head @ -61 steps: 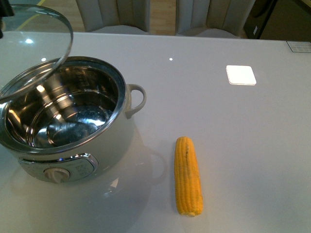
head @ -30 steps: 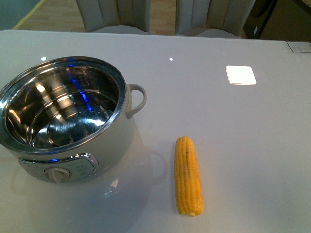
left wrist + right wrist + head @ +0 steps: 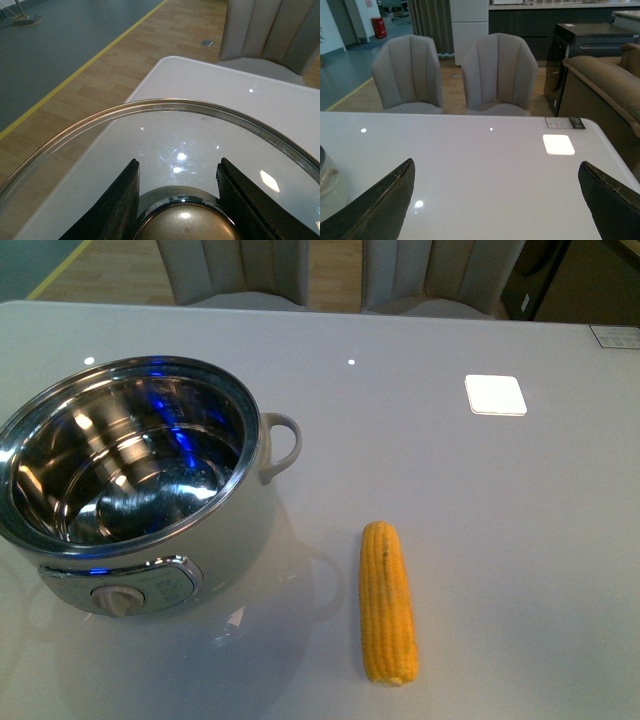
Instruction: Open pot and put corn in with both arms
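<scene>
Noting pot (image 3: 250,535) uncovered on white table (image 3: 520,520); nothing in its steel bowl but blue glints. To its right and apart from it: corn (image 3: 387,602), flat on table, long axis near-to-far, narrower tip away from robot. Left gripper (image 3: 177,165) clamped on glass lid (image 3: 150,127) knob (image 3: 185,225). Right gripper (image 3: 496,164) spread wide, empty.

pot (image 3: 242,528): white body, shiny steel interior with blue glints; corn (image 3: 387,605): yellow-orange, kernels in lengthwise rows; bench (image 3: 500,510): pale grey; lid knob (image 3: 186,227): bronze
</scene>
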Tool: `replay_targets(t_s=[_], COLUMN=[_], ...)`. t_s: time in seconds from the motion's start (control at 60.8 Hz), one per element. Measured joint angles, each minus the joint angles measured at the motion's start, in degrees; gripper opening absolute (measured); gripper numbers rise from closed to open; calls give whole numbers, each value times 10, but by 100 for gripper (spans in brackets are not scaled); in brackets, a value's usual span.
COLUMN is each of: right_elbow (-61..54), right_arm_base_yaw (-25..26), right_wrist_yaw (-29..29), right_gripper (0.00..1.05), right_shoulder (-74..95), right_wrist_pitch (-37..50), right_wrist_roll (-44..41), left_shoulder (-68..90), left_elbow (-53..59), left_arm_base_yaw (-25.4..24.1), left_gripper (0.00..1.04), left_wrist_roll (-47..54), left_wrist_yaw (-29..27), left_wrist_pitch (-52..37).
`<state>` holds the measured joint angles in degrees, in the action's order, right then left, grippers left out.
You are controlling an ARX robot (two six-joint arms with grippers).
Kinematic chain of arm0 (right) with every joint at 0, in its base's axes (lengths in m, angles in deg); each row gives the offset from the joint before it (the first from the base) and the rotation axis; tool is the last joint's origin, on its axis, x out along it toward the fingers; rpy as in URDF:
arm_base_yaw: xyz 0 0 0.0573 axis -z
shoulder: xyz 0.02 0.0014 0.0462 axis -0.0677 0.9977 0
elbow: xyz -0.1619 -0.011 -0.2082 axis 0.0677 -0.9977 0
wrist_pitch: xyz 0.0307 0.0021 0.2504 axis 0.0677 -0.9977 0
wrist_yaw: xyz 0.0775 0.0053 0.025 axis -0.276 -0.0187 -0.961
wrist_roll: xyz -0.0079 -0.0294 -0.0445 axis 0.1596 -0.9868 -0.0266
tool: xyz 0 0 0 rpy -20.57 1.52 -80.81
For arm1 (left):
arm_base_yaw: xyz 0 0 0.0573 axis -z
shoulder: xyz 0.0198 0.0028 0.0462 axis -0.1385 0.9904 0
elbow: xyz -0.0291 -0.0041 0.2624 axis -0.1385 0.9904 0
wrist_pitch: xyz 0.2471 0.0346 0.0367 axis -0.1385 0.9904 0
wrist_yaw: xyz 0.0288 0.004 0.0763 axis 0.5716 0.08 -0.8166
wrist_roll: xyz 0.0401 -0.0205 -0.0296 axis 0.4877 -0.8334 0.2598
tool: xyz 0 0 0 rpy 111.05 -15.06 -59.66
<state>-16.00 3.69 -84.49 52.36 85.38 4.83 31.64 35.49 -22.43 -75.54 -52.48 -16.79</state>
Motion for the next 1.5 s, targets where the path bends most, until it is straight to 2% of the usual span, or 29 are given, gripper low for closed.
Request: replay_targets(t_s=[0.345, 1.019, 1.496], right_elbow=[0, 0, 0], right_arm_base_yaw=[0, 0, 0], right_wrist_yaw=[0, 0, 0], right_gripper=[96, 96, 96], right_shoulder=[0, 0, 0], right_wrist_pitch=[0, 0, 0], right_wrist_roll=[0, 0, 0], left_shoulder=[102, 273, 357], left_elbow=[-40, -92, -141], left_arm_base_yaw=[-34, -19, -12], left_gripper=[41, 41, 41], left_wrist_roll=[7, 15, 14], left_wrist_yaw=[0, 32, 43], left_wrist_pitch=[-40, -156, -179])
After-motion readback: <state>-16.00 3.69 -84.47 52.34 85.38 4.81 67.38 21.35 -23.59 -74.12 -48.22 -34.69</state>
